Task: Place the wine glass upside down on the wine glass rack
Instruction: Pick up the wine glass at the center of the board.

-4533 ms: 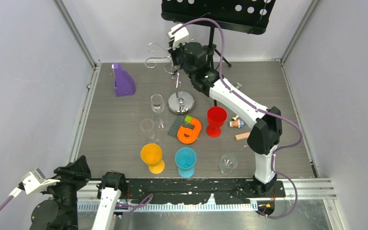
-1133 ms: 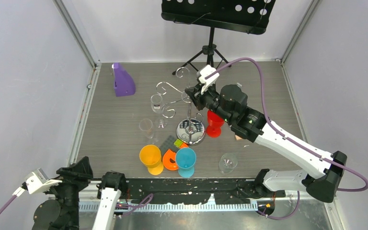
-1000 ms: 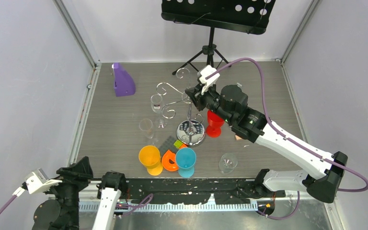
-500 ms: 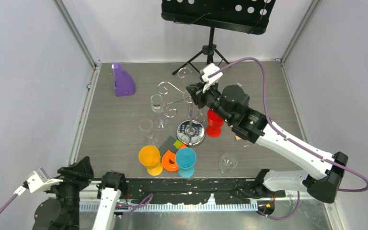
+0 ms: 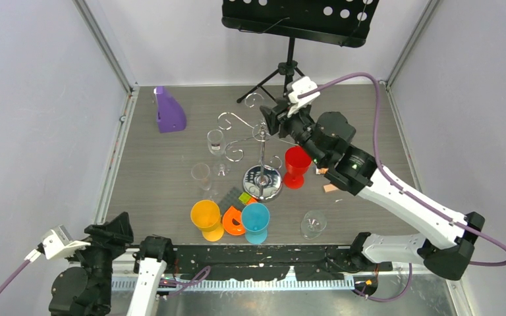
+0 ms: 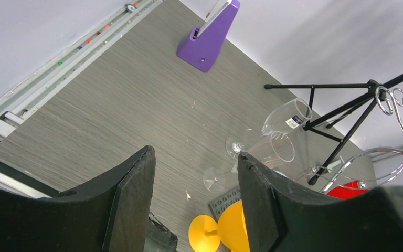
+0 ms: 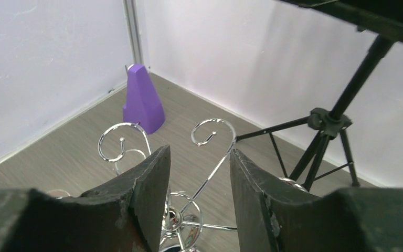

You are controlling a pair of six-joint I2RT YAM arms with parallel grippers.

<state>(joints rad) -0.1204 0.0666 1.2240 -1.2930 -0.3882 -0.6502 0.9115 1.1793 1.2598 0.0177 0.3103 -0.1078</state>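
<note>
Since the earliest frame, the right arm has brought the wine glass rack (image 5: 262, 179) from the back of the worktop (image 5: 165, 171) to its middle. Over the last second, the right claw (image 5: 270, 122) has let go of the rack's top and drawn back toward the far right.

**Right claw.** Open, gripping nothing. In the right wrist view the fingers stand apart, and the rack's curled wire arms and hub show through the gap below them. In the top view the claw hangs just beside the upper arms of the rack, on their far right side.

**Left claw** (image 6: 195, 155). Open, with nothing between the fingers. The left arm is folded at the near left corner, off the worktop.

**Rack.** Upright on its round mirror base, post vertical. A red goblet (image 5: 297, 164) stands just right of the base. A grey studded plate (image 5: 236, 195) and an orange flat piece (image 5: 233, 222) lie just in front of it.

**Wine glasses.** Two clear wine glasses stand upright on the worktop, left of the rack: the far wine glass (image 5: 216, 141) and the near wine glass (image 5: 201, 175). A third clear glass (image 5: 313, 224) sits near the front edge to the right.

**Other items.**
- A yellow goblet (image 5: 207, 216) and a teal goblet (image 5: 255, 220) are at the front.
- A purple wedge (image 5: 169, 110) is at the far left.
- A black music stand (image 5: 290, 66) is at the back.
</note>
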